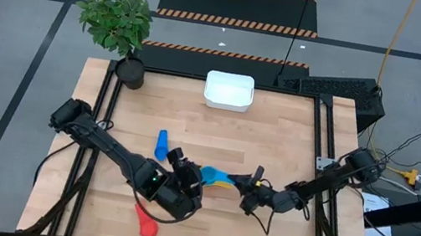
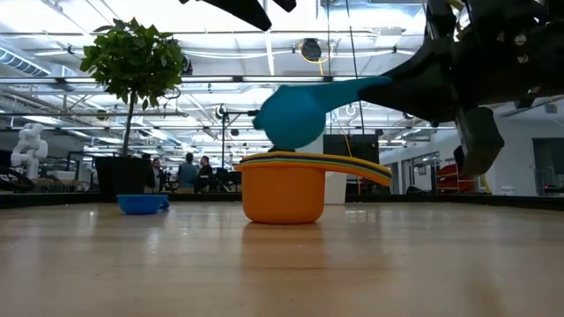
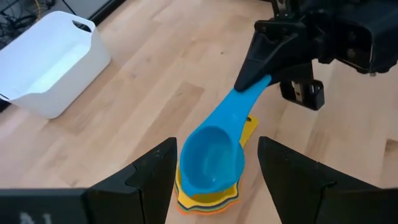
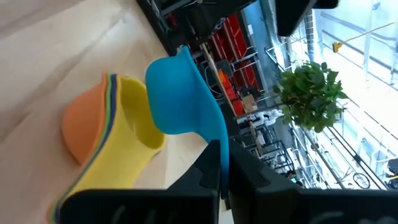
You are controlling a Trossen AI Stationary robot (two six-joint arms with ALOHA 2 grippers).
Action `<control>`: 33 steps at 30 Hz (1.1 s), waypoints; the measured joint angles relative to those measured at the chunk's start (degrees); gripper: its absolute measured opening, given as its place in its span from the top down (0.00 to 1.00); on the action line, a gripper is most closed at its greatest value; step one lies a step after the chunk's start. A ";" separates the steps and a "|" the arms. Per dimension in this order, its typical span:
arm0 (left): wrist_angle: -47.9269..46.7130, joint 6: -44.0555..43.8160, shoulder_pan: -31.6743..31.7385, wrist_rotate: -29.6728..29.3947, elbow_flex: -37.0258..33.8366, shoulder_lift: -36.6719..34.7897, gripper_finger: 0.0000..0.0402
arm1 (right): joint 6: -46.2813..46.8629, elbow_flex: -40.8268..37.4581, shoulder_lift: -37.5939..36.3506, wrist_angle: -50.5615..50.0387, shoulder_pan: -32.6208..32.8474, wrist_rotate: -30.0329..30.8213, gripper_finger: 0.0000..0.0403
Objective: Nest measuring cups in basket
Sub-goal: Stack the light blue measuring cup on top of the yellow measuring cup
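Observation:
A light blue measuring cup [image 3: 211,158] hangs tilted just over a nested stack of cups, orange outermost [image 2: 282,189] and yellow innermost [image 4: 138,121], standing near the table's middle [image 1: 221,184]. My right gripper [image 1: 248,188] is shut on the light blue cup's handle. My left gripper [image 3: 217,144] is open and hovers above the stack, its fingers to either side of the cup, touching nothing. A blue cup [image 1: 161,144] and a red cup [image 1: 147,225] lie apart on the table. The white basket [image 1: 228,89] stands at the far edge. My right gripper pinches the light blue cup's handle at its free end [image 3: 254,90] between its two fingers, coming from the table's right and held nearly level. The cup is tilted with its bowl [image 2: 295,113] low over the stack's mouth. Whether the bowl touches the stack I cannot tell.
A potted plant [image 1: 124,24] stands at the far left corner. Bare wood lies between the stack and the basket [image 3: 43,62]. The two grippers are close together over the stack. People [image 2: 189,169] sit in the room beyond the table.

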 joint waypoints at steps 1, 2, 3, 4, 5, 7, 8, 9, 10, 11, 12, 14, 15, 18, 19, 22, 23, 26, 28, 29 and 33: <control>0.02 0.03 -0.02 0.02 0.00 0.00 0.43 | 0.00 0.55 0.67 0.00 -0.01 -0.10 1.00; 0.02 0.09 -0.02 0.02 0.00 0.00 0.43 | -0.01 0.98 1.30 0.06 -0.02 -0.20 1.00; 0.02 0.07 -0.02 0.04 0.00 0.00 0.43 | -0.03 1.25 1.98 0.06 -0.02 -0.23 1.00; 0.02 0.07 -0.02 0.03 0.00 0.00 0.43 | -0.01 1.46 2.73 0.03 -0.03 -0.24 1.00; 0.02 0.09 -0.02 0.02 0.00 0.00 0.43 | 0.06 1.72 3.48 -0.06 -0.08 -0.34 1.00; 0.00 0.07 -0.02 0.04 0.00 0.00 0.43 | 0.06 2.02 4.57 -0.37 -0.11 -0.39 1.00; 0.02 0.04 -0.02 0.02 0.00 0.00 0.43 | -0.17 2.07 4.98 -0.25 -0.13 -0.35 1.00; 0.07 0.04 -0.02 0.03 0.00 0.00 0.43 | -0.74 2.09 5.28 -0.24 -0.13 -0.35 1.00; 0.20 0.04 -0.02 0.05 0.00 0.00 0.43 | -1.18 2.09 5.49 -0.36 -0.13 -0.35 1.00; 0.36 0.04 -0.02 0.06 0.00 0.00 0.43 | -1.46 2.09 5.59 -0.38 -0.13 -0.35 1.00; 0.47 0.04 -0.02 0.06 0.00 0.00 0.43 | -1.59 2.09 5.59 -0.40 -0.15 -0.37 1.00; 0.64 0.04 -0.02 0.06 0.00 0.00 0.43 | -2.20 2.09 5.57 -0.36 -0.16 -0.40 1.00; 0.84 0.06 -0.02 0.08 0.00 0.00 0.43 | -2.43 2.09 5.57 -0.39 -0.17 -0.41 0.99; 1.80 1.06 -0.02 0.10 0.00 0.00 0.43 | -2.53 2.09 5.57 -0.43 -0.17 -0.47 0.96; 2.19 1.44 -0.02 0.14 0.00 0.00 0.43 | -2.47 2.09 5.57 -0.47 -0.17 -0.57 0.95; 2.43 1.79 -0.02 0.17 0.00 0.00 0.43 | -2.45 2.11 5.57 -0.45 -0.17 -2.19 0.91; 2.43 1.79 -0.02 0.17 0.00 0.00 0.43 | -2.45 2.11 5.57 -0.47 -0.17 -2.81 0.89; 2.48 1.81 -0.02 0.46 0.00 0.02 0.43 | -2.40 2.11 5.57 -0.45 -0.17 -3.33 0.84; 2.49 1.81 -0.02 0.53 0.00 0.02 0.43 | -2.03 2.11 5.56 -0.45 -0.17 -3.22 0.80; 2.51 1.84 -0.02 0.54 0.00 0.02 0.43 | -1.97 2.11 5.40 -0.52 -0.17 -3.11 0.78; 2.60 1.81 -0.02 0.56 0.00 0.02 0.43 | -0.07 2.09 3.11 -0.68 -0.15 -1.09 0.73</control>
